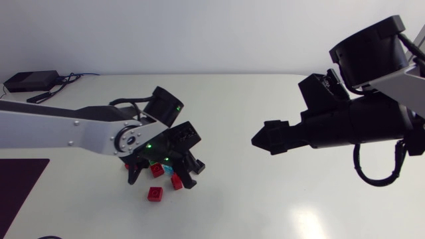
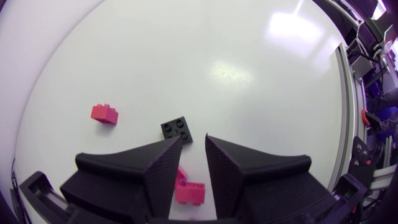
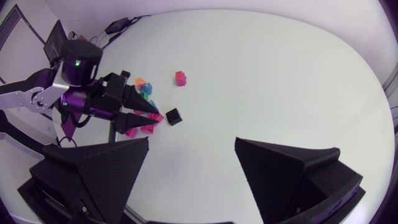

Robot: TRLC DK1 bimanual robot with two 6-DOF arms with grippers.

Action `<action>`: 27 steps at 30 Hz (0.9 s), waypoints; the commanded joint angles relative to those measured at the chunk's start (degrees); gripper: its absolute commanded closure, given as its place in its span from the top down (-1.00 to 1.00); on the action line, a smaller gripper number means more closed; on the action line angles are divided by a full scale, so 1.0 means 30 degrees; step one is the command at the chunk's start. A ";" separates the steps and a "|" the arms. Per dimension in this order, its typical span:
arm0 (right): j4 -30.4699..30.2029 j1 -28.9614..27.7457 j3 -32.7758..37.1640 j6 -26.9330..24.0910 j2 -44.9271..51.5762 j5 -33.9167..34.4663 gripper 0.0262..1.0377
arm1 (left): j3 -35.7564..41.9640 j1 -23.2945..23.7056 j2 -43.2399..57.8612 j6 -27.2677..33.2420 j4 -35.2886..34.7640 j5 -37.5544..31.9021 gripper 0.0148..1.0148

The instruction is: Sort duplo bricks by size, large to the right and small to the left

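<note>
Barely begun: bricks (image 1: 157, 170) clustered in one heap, none sorted right. Left gripper (image 2: 193, 142) over them, gripping nothing. Right gripper (image 3: 191, 142) wide apart, empty, well clear.

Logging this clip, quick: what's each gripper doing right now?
Left gripper: slightly open, above a pink brick, gripping nothing.
Right gripper: open, empty.

My left gripper (image 2: 193, 138) hangs over the white table (image 2: 249, 74), its fingers (image 2: 134, 171) parted by a narrow gap. In that gap, under the gripper, I see pink-red bricks (image 2: 189, 193). A small black brick (image 2: 177, 129) lies just ahead of the fingertips. A red brick (image 2: 104, 114) sits farther off to one side, apart from the rest.
</note>
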 commanded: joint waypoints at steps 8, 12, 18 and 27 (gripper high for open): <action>-0.0062 0.0039 -0.0412 0.0393 0.0142 0.0137 0.92 | 0.2589 0.0058 0.4023 -0.0474 0.1153 -0.0485 -0.46; 0.0084 0.0068 -0.0441 0.0422 0.0259 0.0137 0.92 | 0.3468 0.0292 0.5107 -0.0474 0.1417 -0.0602 -0.46; -0.0004 0.0097 -0.0324 0.0422 0.0259 0.0137 0.92 | 0.3321 0.1113 0.5664 -0.0181 0.1446 -0.0602 -0.46; -0.0092 0.0215 -0.0295 0.0481 0.0142 0.0108 0.92 | 0.1387 0.2343 0.4492 0.0640 0.1446 -0.0602 -0.46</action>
